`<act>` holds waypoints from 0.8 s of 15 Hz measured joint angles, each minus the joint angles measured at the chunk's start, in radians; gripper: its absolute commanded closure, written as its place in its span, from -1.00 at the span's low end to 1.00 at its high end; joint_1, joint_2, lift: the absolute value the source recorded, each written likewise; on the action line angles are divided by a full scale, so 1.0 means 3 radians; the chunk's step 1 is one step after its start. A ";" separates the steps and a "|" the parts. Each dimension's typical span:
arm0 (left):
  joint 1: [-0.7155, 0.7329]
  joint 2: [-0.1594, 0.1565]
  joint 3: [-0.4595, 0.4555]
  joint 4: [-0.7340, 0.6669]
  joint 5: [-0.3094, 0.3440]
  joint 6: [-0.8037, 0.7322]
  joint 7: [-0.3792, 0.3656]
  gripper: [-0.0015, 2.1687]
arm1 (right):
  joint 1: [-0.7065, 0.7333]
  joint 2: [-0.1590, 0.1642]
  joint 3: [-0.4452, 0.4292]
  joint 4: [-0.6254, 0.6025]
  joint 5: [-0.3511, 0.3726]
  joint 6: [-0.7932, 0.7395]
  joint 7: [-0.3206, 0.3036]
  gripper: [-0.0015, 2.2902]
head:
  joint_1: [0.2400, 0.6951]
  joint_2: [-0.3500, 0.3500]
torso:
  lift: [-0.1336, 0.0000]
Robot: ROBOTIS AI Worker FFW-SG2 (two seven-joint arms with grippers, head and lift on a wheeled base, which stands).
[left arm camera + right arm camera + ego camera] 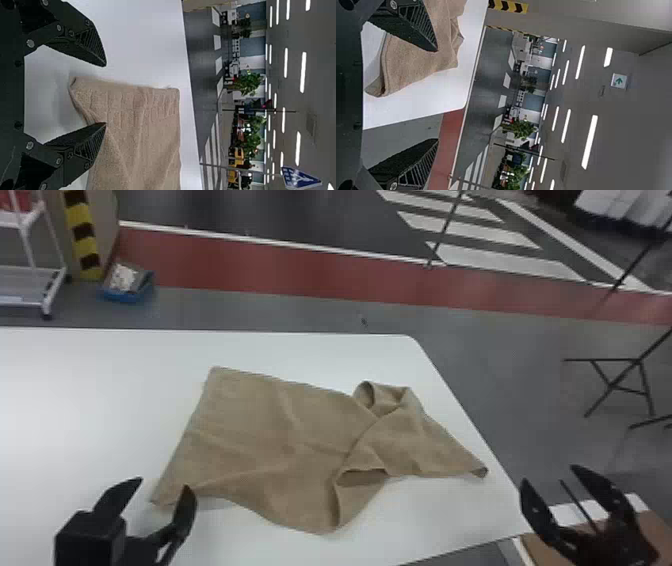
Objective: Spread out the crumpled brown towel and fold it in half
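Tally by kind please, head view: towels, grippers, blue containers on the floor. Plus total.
Towels: 1, the brown towel
Grippers: 2, the left gripper and the right gripper, both open
Blue containers on the floor: 1, the blue container beyond the table
Total: 4

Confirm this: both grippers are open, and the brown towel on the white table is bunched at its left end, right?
Wrong end: the head view shows the brown towel bunched at its right end on the white table; left gripper and right gripper are open.
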 measured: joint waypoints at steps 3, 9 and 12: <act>0.0042 0.0011 0.0075 -0.0067 0.0031 -0.0070 0.0021 -0.61 | -0.0009 0.0000 0.0020 0.0016 0.0004 0.0000 0.0000 -0.94 | 1.00 -1.00 | -0.86; 0.0042 0.0006 0.0056 -0.0036 0.0042 0.0016 -0.0069 -0.61 | -0.0012 0.0000 0.0039 0.0020 0.0021 0.0000 0.0000 -0.94 | 1.00 -1.00 | -0.86; 0.0021 -0.0008 0.0036 -0.0023 0.0030 0.0059 -0.0074 -0.45 | -0.0011 0.0000 0.0039 0.0029 0.0022 -0.0005 0.0019 -0.94 | 1.00 -1.00 | -0.86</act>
